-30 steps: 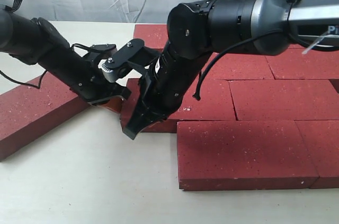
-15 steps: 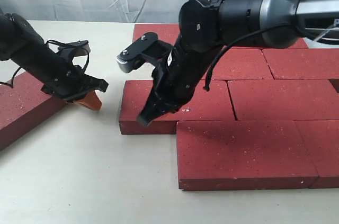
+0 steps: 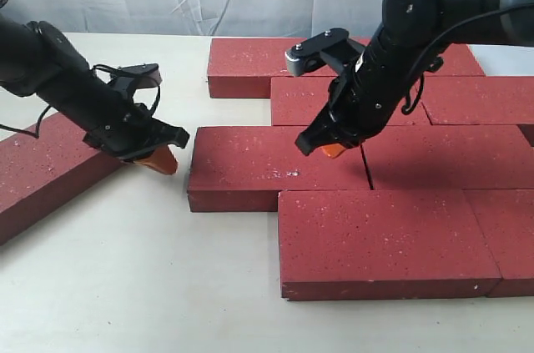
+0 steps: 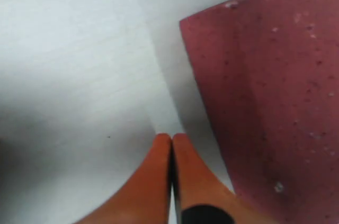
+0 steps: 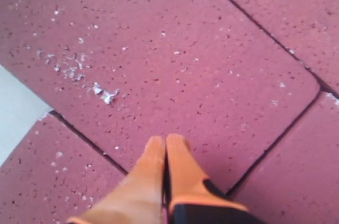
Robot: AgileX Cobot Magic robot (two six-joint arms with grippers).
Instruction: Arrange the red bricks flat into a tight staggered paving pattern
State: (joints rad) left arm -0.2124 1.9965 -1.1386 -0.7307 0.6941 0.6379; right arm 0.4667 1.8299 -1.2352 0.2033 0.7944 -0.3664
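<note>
pale table [image 3: 125, 286]; red bricks [image 3: 384, 240] cut off at frame edge; left hand [image 3: 158, 161], right hand [image 3: 332, 151] pinched together, empty.

Both arms are cased in matte black, rounded housings. Thin black cables [image 3: 113, 68] are strung along the left arm [image 3: 50, 69], and a silver-grey cap [image 3: 294, 55] is fitted to the right arm [image 3: 417, 11]. The left gripper [image 4: 171, 138] and right gripper [image 5: 166, 139] are tipped with tapered orange fingers [image 5: 185, 171].

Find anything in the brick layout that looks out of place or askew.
One loose brick at the far left lies skewed on the table, apart from the tight rows. Pale crumbs sit on one laid brick.
</note>
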